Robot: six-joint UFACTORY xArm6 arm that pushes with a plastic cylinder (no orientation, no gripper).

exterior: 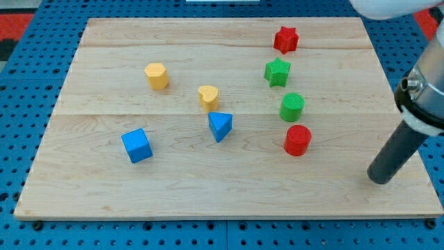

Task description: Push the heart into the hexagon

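Observation:
The yellow heart (208, 96) lies near the board's middle. The yellow hexagon (157, 76) lies up and to the left of it, a short gap apart. My tip (379, 180) rests on the board at the view's lower right, far to the right of both and to the right of the red cylinder (297, 140). It touches no block.
A blue triangle (220, 126) sits just below the heart. A blue cube (137, 145) lies at the lower left. A red star (285, 39), a green star (277, 71) and a green cylinder (292, 107) line up on the right. The wooden board (90, 194) ends near my tip on the right.

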